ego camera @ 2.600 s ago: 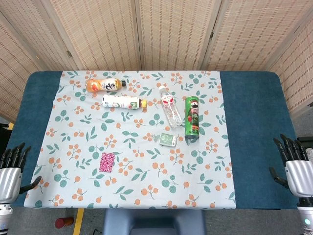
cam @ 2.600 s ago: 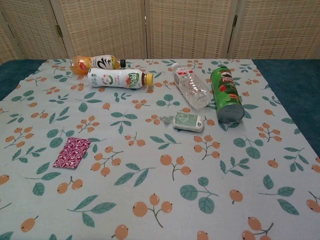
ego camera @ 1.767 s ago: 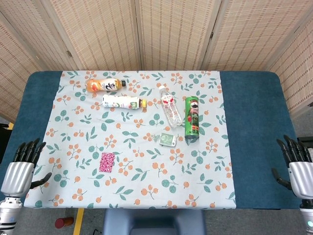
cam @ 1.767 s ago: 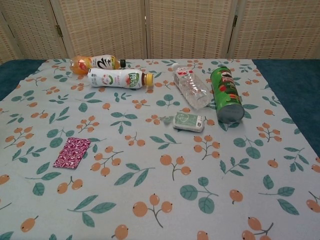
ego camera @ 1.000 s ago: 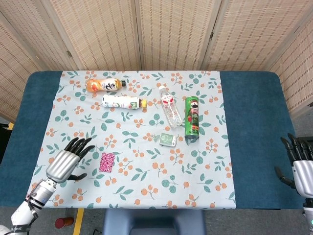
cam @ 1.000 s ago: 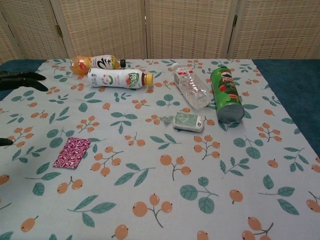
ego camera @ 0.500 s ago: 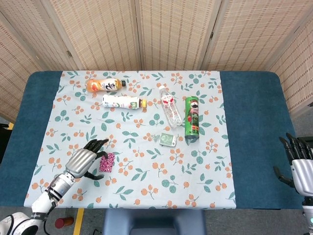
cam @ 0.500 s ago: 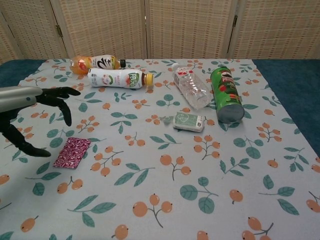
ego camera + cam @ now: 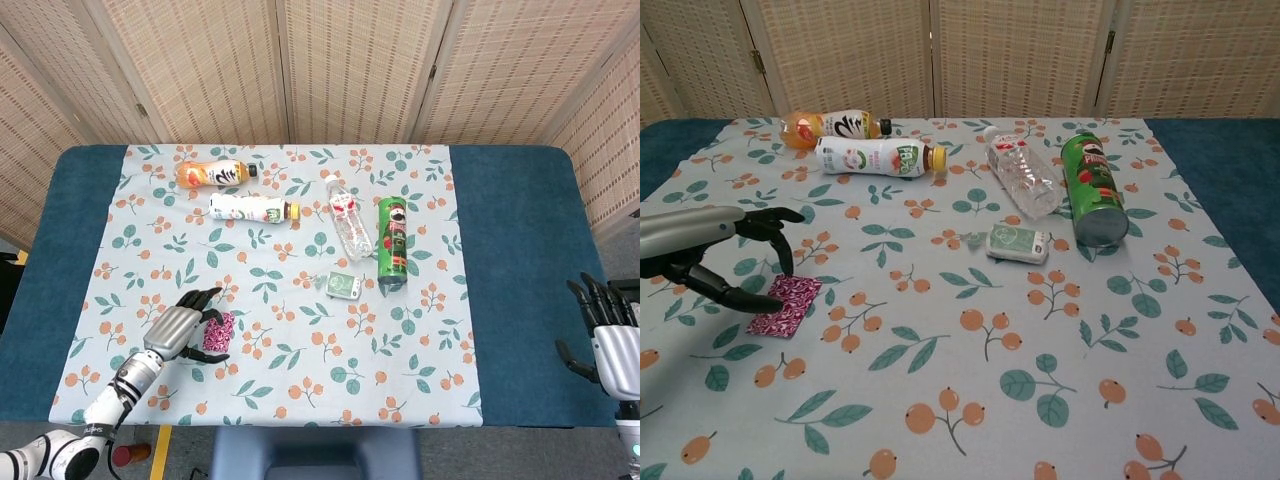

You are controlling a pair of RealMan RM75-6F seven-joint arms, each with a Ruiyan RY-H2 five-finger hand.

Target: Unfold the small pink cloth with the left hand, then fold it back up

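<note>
The small pink patterned cloth [image 9: 222,326] lies folded flat on the floral tablecloth [image 9: 300,340], near the front left. My left hand [image 9: 184,326] hovers over its left side with fingers spread. In the chest view the thumb tip sits at the left edge of the cloth [image 9: 790,305], while the fingers [image 9: 778,232] arch above its far end; the left hand [image 9: 715,250] holds nothing. My right hand [image 9: 608,338] stays off the table's right front corner, fingers extended and empty.
Lying at the back are an orange bottle [image 9: 212,172], a white bottle [image 9: 250,207], a clear water bottle [image 9: 348,218] and a green crisp can [image 9: 392,243]. A small green-white pack [image 9: 344,285] sits mid-table. Dark blue table surface [image 9: 520,250] flanks the tablecloth.
My left hand has come in from the table's front left corner and lowered until its thumb reaches the pink cloth. The cloth and the right hand have not moved.
</note>
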